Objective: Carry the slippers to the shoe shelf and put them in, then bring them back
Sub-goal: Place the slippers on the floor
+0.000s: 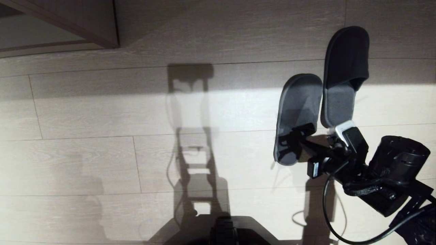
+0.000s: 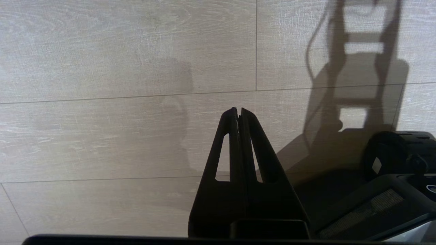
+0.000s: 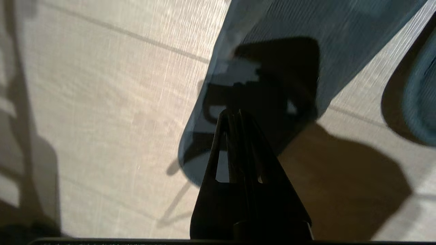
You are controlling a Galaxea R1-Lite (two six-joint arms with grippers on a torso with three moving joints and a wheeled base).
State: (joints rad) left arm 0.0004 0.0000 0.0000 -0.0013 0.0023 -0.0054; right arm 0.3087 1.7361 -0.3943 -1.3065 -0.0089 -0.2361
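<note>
Slippers [image 1: 320, 102] side by side on wood floor [image 1: 102, 153], heels toward robot. Judged light, soft, floppy; best pinched at the stiffer heel rim. Right gripper [image 3: 233, 114] closed above the nearer slipper's heel, clamping nothing visible. Left gripper [image 2: 237, 110] closed, parked. Shoe shelf [image 1: 68, 30] corner far left; contents not visible.

no readable text anywhere, no labels, brands, numbers or signs to make out on anything in the head view or either wrist view, nothing legible at all
</note>
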